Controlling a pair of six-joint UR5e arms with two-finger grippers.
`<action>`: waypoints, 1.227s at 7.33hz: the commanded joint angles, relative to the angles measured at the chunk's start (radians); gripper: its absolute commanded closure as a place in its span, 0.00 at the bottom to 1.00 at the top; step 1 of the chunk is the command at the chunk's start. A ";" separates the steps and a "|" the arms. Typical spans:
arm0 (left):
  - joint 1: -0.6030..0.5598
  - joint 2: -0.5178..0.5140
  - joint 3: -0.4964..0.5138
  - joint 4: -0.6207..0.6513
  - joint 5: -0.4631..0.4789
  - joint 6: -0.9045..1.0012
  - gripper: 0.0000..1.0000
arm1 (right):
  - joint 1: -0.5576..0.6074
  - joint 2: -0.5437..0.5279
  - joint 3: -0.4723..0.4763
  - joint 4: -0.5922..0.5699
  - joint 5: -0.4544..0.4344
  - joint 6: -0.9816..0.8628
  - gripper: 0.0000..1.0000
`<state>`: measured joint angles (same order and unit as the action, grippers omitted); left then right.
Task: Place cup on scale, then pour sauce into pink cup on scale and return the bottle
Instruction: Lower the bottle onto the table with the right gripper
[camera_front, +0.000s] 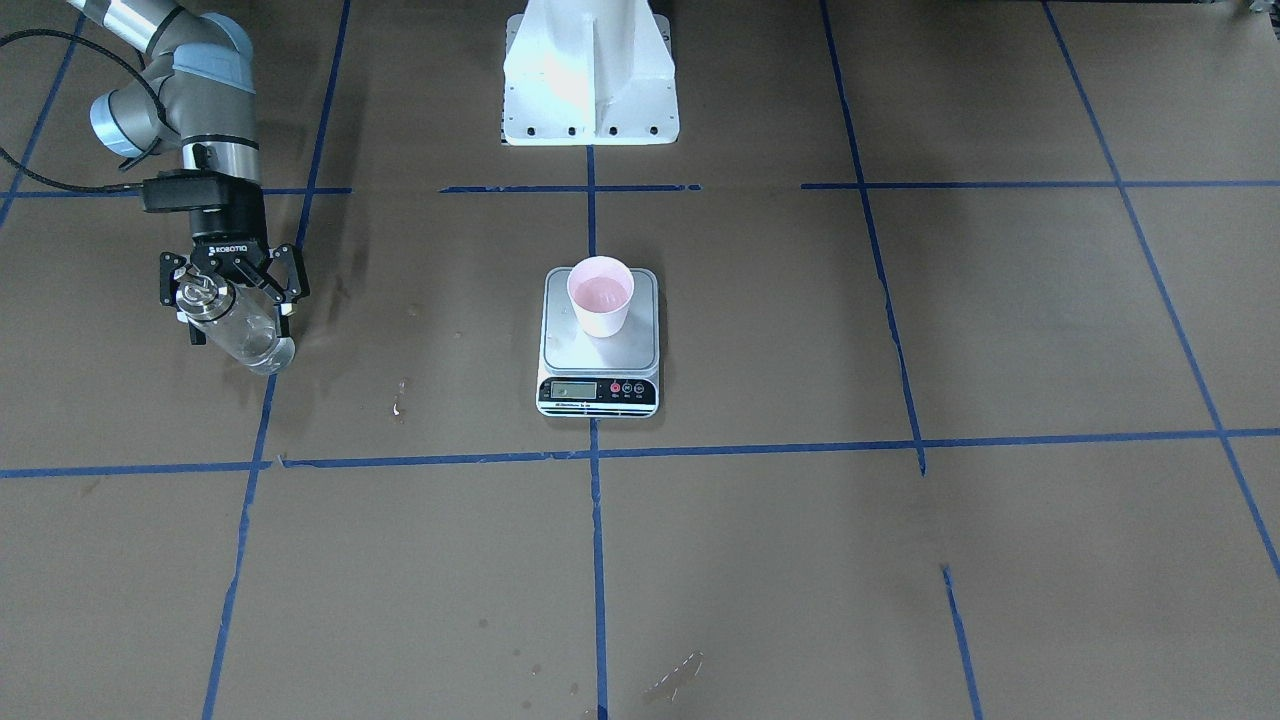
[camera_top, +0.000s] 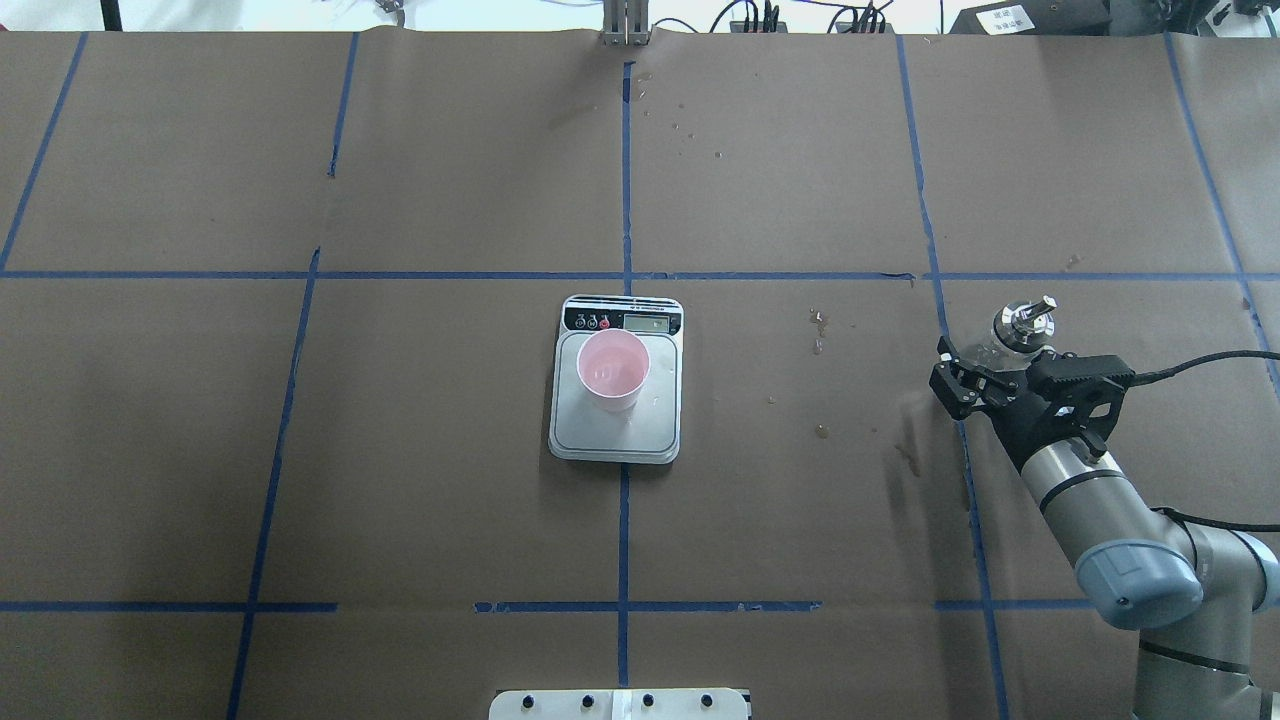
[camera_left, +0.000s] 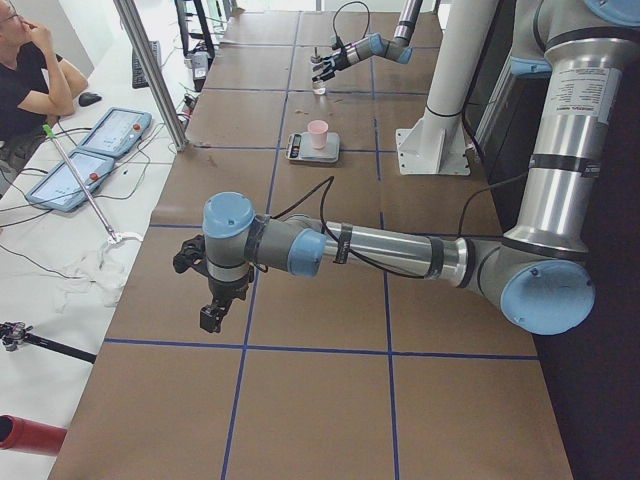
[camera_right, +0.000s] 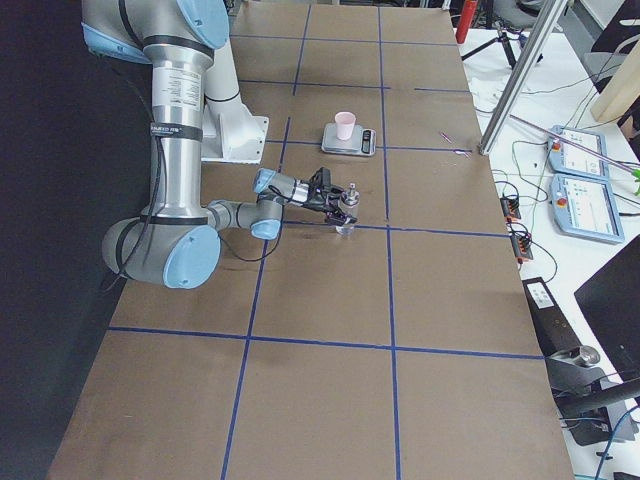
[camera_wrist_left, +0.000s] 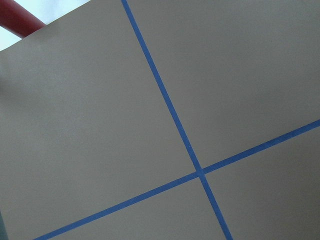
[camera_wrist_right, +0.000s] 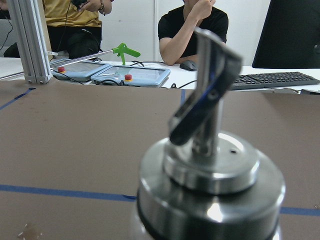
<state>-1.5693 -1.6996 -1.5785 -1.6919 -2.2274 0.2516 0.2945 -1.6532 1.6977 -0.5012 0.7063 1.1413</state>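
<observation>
1. The left jaws appeared only in the left side view, well above the table (camera_top: 400, 500). They were wide apart.
2. The cup (camera_top: 613, 370) stood on the scale (camera_top: 662, 432) at mid-table. Its contents were hard to make out.
3. The bottle (camera_front: 235, 322) stood well right of the scale, and the right jaws were open around its upper body. Smooth, breakable glass is best gripped firmly around the body. The sauce (camera_front: 262, 350) was too clear to gauge.

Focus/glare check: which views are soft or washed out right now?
Right wrist view: the bottle's metal collar and spout sit too close to the lens, blurred, with specular glints; the background is sharper. Front-facing view: the clear bottle in the right claw shows glare and low contrast against the brown paper. Overhead view: cup and scale crisp, evenly lit.
</observation>
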 joint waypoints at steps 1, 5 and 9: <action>0.000 0.000 0.000 0.000 0.000 0.000 0.00 | 0.001 -0.003 0.000 -0.020 0.042 0.000 0.01; -0.001 0.000 0.000 0.000 0.000 0.000 0.00 | 0.005 -0.040 0.055 -0.030 0.088 0.000 0.01; -0.002 0.000 0.000 0.000 0.000 0.000 0.00 | 0.003 -0.108 0.195 -0.156 0.133 0.002 0.01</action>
<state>-1.5707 -1.6997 -1.5788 -1.6920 -2.2273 0.2516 0.2989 -1.7468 1.8330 -0.5808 0.8210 1.1416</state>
